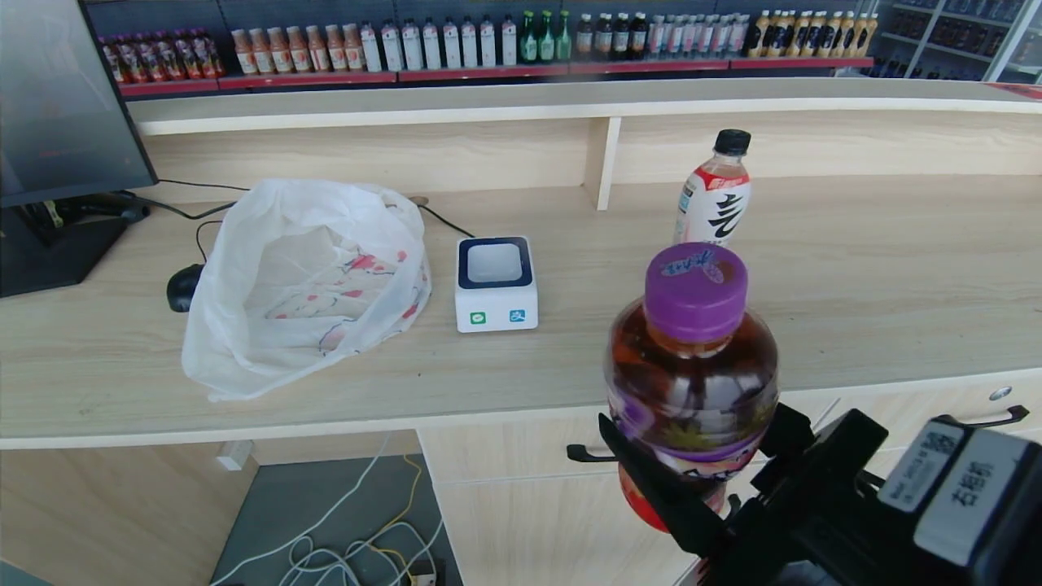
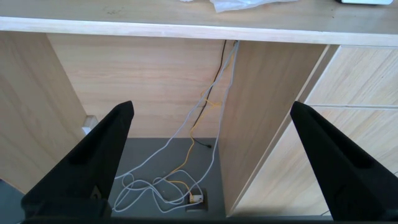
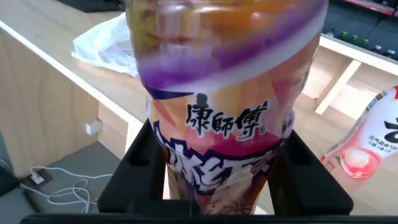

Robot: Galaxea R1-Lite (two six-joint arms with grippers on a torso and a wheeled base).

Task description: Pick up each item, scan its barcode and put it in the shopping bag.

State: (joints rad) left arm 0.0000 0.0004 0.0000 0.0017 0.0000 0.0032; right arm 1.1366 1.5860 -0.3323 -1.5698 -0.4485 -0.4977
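**Right pincer holding purple-cap bottle, left pincer wide**

The clear plastic bottle of reddish-brown tea with a purple cap (image 1: 692,366) is upright in the right gripper (image 1: 708,480), fingers clamped on its lower label. It sits in front of the light wood counter (image 1: 855,285), off the surface. The left gripper (image 2: 211,155) has its jaws spread wide below the counter's edge, facing the cables on the floor (image 2: 168,180). On the counter, the white plastic shopping bag (image 1: 301,277) lies mouth open, with the white square scanner (image 1: 496,283) just beside it. A black-capped bottle with a white-and-pink label (image 1: 716,191) stands upright, further back.
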